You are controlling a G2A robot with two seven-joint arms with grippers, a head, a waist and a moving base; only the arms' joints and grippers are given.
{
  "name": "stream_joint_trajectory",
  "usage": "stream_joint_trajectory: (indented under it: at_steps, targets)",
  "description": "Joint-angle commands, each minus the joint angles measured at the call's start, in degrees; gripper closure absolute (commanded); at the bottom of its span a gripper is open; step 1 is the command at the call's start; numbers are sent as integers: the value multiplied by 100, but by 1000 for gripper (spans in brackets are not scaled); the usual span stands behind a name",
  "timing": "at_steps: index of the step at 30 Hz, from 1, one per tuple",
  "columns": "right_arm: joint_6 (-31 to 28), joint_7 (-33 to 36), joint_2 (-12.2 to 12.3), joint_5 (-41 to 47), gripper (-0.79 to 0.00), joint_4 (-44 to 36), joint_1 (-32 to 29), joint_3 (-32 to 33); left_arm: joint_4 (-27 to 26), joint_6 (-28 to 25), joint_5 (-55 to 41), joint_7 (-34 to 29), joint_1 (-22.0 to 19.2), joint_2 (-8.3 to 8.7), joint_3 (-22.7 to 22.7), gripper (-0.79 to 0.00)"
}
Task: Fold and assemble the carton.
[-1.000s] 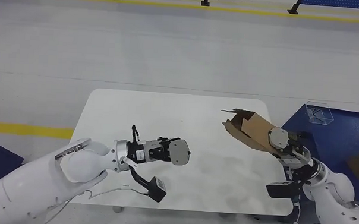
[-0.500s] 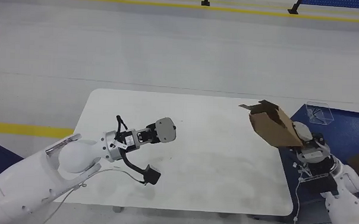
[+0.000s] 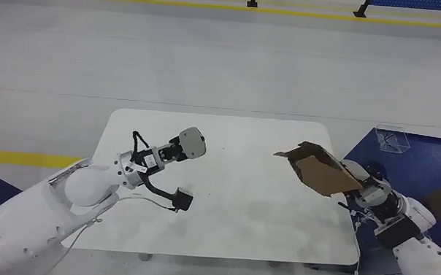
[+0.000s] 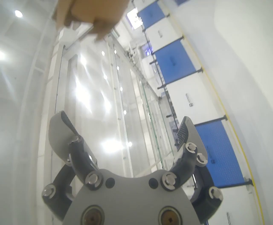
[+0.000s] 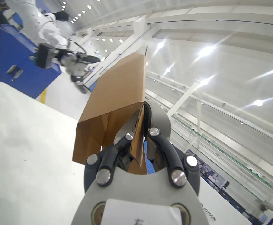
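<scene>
My right pincer (image 5: 140,119) is clamped on the brown cardboard carton (image 3: 318,169), held above the white bench's (image 3: 242,138) right edge. My left pincer (image 4: 121,127) is spread apart, angled upward.

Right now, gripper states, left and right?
Left gripper: open, holding nothing.
Right gripper: shut on the carton.

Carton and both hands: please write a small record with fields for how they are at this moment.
carton: brown, partly opened, held off the table near its right side
right hand: shut on one wall of the carton
left hand: open, empty, over the left half of the table, apart from the carton
task state: carton not yet assembled
</scene>
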Motion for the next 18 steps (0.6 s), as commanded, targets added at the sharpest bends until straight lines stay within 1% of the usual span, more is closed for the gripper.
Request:
stream_joint_trajectory:
  at_steps: [1,3,5,7,9,12,18]
  targets:
    - [-163,-336,16,-275,0,39,70,-107,8,-33,119,-196,109,59,-182,-785]
    - [-110,-481,43,-465,0,32,125,-306,-62,-230,323,-336,193,117,-360,-785]
    - [17,-608,99,-622,0,29,200,-519,-196,-631,504,-374,265,150,-462,-785]
    - [96,-688,165,-749,0,106,307,-701,-343,-1017,542,-341,315,143,-513,-785]
    - [112,-704,231,-676,0,109,401,-970,-458,-1212,468,-207,362,98,-507,-785]
    - [-127,-464,328,-320,0,138,591,-1383,-497,-1278,498,-67,379,-9,-475,-785]
    - [-141,-450,349,-343,0,215,664,-1407,-497,-1278,498,-67,379,-9,-475,-785]
